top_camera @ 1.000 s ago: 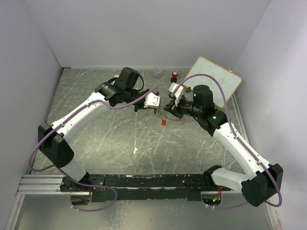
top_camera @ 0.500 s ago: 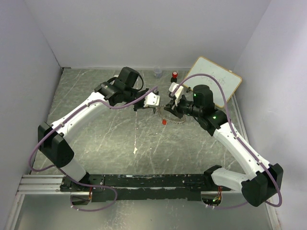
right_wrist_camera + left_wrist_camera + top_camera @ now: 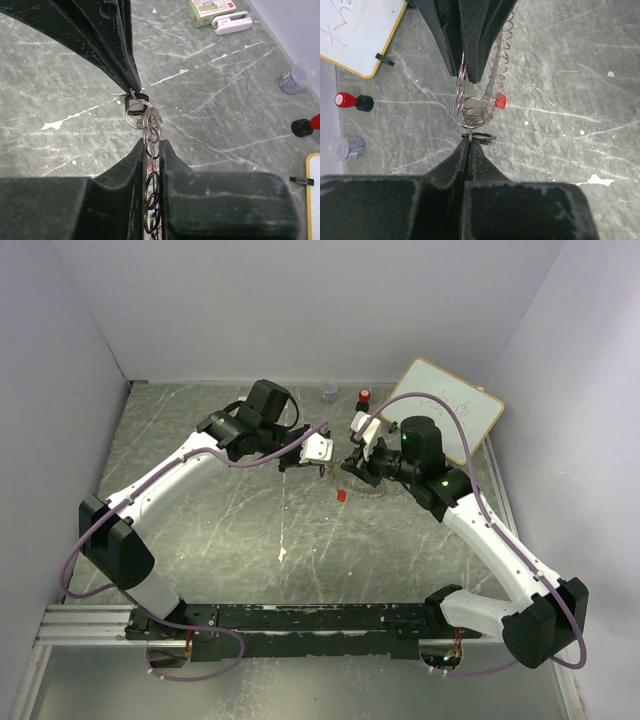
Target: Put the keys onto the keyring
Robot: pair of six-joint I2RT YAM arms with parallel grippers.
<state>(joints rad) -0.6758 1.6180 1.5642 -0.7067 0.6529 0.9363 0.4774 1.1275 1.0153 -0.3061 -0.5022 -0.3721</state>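
We are clenching our left gripper (image 3: 469, 142) on the small black-headed silver key (image 3: 135, 100), touching it to the chain of thin silver wire rings (image 3: 150, 122) pinched in our right gripper (image 3: 152, 145); the red-headed key (image 3: 501, 101) is dangling from that chain over the grey marbled table (image 3: 560, 75).

- Pale, plain walls (image 3: 300, 300) close in the back and both sides
- Tabletop (image 3: 230, 530) with a grey-green stone look, veined with white streaks
- Aluminium rail (image 3: 80, 625) runs along the near edge
- Soft, even light, faint shadows
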